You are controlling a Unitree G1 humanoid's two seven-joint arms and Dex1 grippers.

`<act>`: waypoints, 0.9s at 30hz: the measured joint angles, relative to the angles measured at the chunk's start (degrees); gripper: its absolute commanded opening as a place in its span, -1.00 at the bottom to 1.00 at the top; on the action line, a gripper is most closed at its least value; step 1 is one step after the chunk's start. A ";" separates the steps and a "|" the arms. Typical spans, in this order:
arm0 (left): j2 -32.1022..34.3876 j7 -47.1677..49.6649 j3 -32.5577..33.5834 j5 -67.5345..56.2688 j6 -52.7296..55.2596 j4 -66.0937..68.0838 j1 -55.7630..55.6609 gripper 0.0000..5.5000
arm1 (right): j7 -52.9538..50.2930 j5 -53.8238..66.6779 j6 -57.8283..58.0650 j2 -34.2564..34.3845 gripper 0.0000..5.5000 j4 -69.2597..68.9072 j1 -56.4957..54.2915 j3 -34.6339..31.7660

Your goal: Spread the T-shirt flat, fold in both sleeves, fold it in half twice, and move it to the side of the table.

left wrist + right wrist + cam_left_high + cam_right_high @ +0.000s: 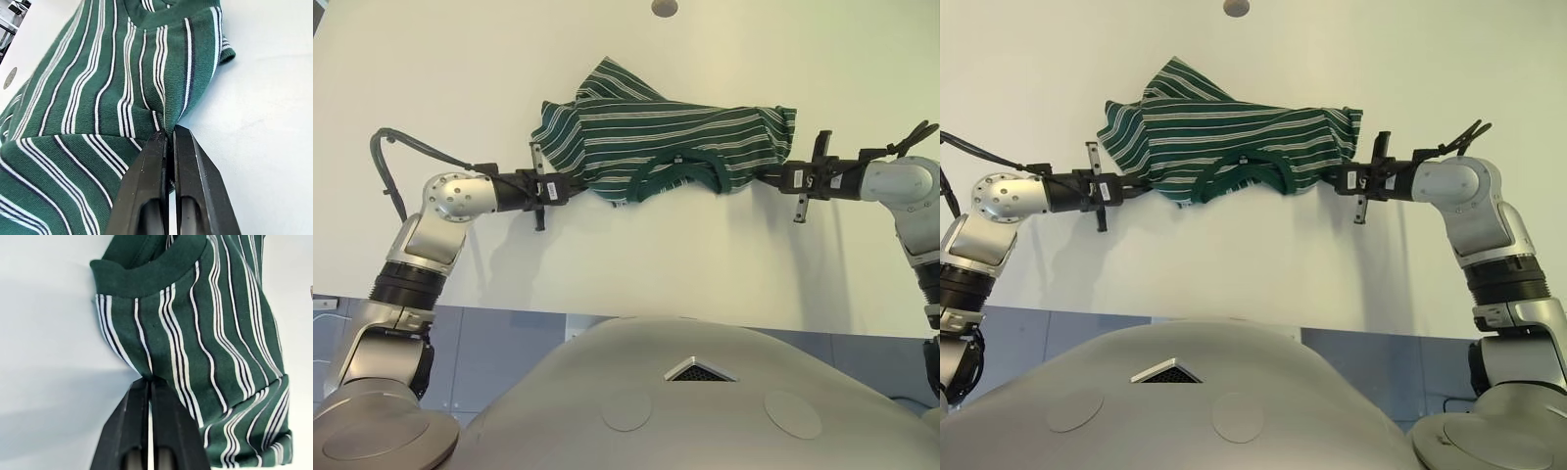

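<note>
Left eye view, my entry: T-shirt (666, 137) bunched on worktop (607, 264), left claw (169, 134) and right claw (148, 381) pinching it; spreading unfinished, folds outstanding.

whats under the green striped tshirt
The plain white table shows all around the green white-striped cotton T-shirt, which the left gripper and right gripper pinch at its near shoulders. The patch beneath the bunched cloth is hidden.

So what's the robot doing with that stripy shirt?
The robot is holding a green fabric T-shirt with white and dark stripes at a plain white table. Its left gripper and right gripper are each pinched shut on the cloth, one on each side of the collar. The shirt is bunched up, not yet spread flat.
</note>
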 measured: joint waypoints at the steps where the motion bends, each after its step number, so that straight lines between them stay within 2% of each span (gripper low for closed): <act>1: -0.20 -0.28 0.59 -1.39 0.90 -0.14 0.00 -1.00 | 1.29 2.56 2.35 0.70 -0.99 -0.66 0.06 -0.35; 4: -1.06 -1.40 4.51 -9.29 4.81 -2.89 -0.82 -1.00 | 4.53 14.79 12.70 2.70 -0.99 -4.61 -0.81 -5.36; 7: -2.56 -2.35 11.39 -21.09 11.00 -5.27 -5.75 -1.00 | 4.57 27.26 22.72 3.20 -0.99 -3.95 -12.07 -15.38; 10: -4.86 -1.26 15.45 -25.66 13.96 -1.77 -16.12 -1.00 | 3.54 33.05 27.63 3.99 -0.99 -0.29 -23.49 -20.39; 13: -8.56 2.48 16.91 -24.70 13.97 8.15 -32.36 -1.00 | 0.72 31.97 27.02 6.96 -0.99 7.45 -36.51 -20.97; 16: -11.06 6.78 17.91 -21.56 11.96 21.38 -48.83 -1.00 | -3.00 26.37 21.58 9.94 -0.99 18.73 -48.74 -20.05; 19: -11.70 7.37 18.45 -19.21 8.17 31.10 -60.57 -1.00 | -3.56 24.23 17.61 11.20 -0.99 25.14 -57.19 -19.96; 24: -12.83 7.65 18.08 -14.29 1.20 43.16 -68.31 -1.00 | -4.02 20.71 11.89 11.21 -0.99 32.22 -63.82 -20.26; 27: -12.79 6.64 18.58 -13.73 -0.66 44.54 -68.63 -1.00 | -5.61 19.74 10.10 11.22 -0.99 34.53 -64.50 -21.19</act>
